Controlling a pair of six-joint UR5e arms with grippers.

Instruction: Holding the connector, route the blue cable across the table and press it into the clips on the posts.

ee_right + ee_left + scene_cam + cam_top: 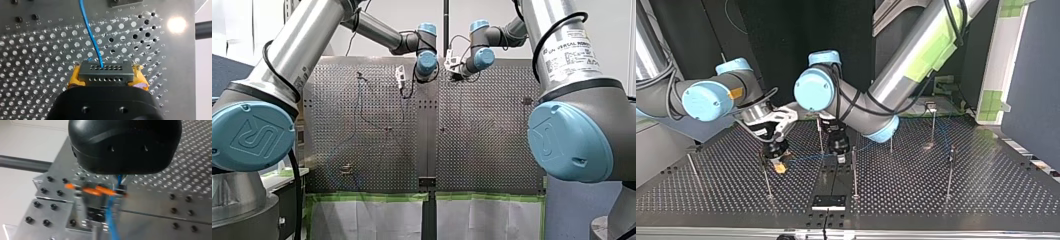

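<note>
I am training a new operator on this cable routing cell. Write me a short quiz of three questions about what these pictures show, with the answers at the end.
1. True or false: in the right wrist view, the right gripper holds the connector between its yellow pads.
2. Multiple choice: what colour is the cable that leaves the connector? A red, B blue, C green.
3. Fill in the missing word: in the top view, the thin posts stand ___ on the perforated table.

Key: 1 true. 2 B. 3 upright.
</note>
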